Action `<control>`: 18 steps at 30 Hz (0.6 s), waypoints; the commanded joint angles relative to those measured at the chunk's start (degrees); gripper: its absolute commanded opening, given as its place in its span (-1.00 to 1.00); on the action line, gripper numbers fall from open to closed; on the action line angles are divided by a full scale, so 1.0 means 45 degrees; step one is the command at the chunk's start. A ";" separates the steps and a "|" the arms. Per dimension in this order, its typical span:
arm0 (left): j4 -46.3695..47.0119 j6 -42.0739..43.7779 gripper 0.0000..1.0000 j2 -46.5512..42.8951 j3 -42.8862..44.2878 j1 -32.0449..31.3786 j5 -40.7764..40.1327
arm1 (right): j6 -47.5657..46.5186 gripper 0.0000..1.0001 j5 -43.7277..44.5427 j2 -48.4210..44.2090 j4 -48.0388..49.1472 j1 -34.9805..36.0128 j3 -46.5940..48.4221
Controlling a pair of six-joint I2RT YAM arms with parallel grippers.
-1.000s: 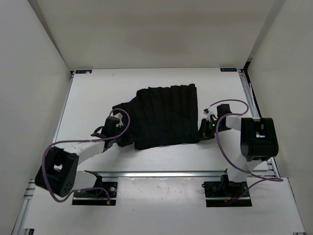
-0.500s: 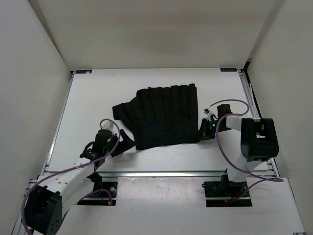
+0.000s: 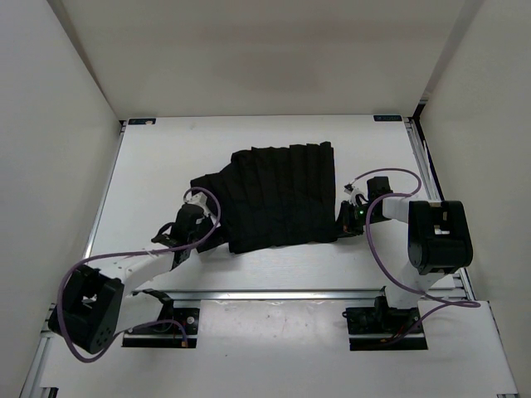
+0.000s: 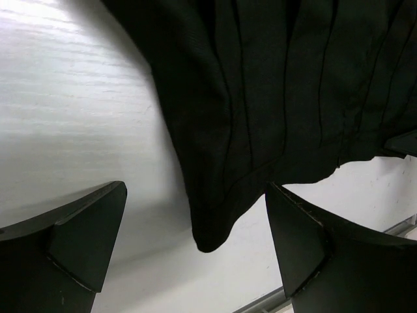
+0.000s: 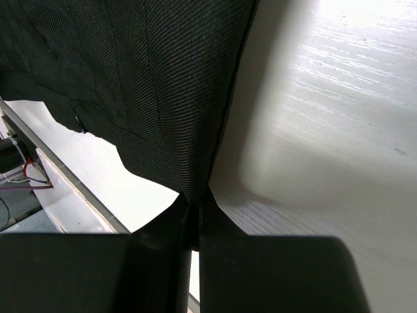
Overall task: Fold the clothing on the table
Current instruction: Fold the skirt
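I take the clothing (image 3: 282,195) as my reference. It lies spread on the table (image 3: 158,157), with its pleat lines running from its near hem to its far edge, so its ribs point away from the arms.

The left gripper (image 3: 207,230) sits at the clothing's near left corner, spread wide and holding nothing. In the left wrist view that corner (image 4: 205,238) droops as a rounded tip into the gap between the two fingers (image 4: 85,241). It is about centred and appears clear of both. The fabric lies straight ahead of the jaws and the pleats run back towards them, so the approach is already lined up with the ribs.

The right gripper (image 3: 343,217) is at the clothing's near right corner, pressed together on the hem. The right wrist view shows the cloth edge running down into the closed fingertips (image 5: 194,218). A shadow beneath the fabric suggests that corner is raised a little.

The left arm is much the nearer to the free corner, so I judge the next move to be its own. It would need to ease forward a touch and close on that tip. With both near corners held, the hem could fold over towards the clothing's far edge. The risk I see is that the tip is narrow and could slip out sideways.
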 commanded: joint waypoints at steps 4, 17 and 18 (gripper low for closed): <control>0.0840 0.0020 0.97 0.0357 0.0242 -0.0500 0.0137 | -0.0139 -1.00 0.0803 0.0017 0.0156 0.0055 -0.0185; 0.1019 0.0254 -1.00 0.1942 0.0985 -0.0931 0.1095 | -0.0041 -1.00 0.0998 0.0000 0.0097 -0.0100 -0.0010; 0.0901 0.0351 -1.00 0.1883 0.0966 -0.0892 0.1095 | -0.0022 -1.00 0.1037 0.0057 0.0097 -0.0179 -0.0028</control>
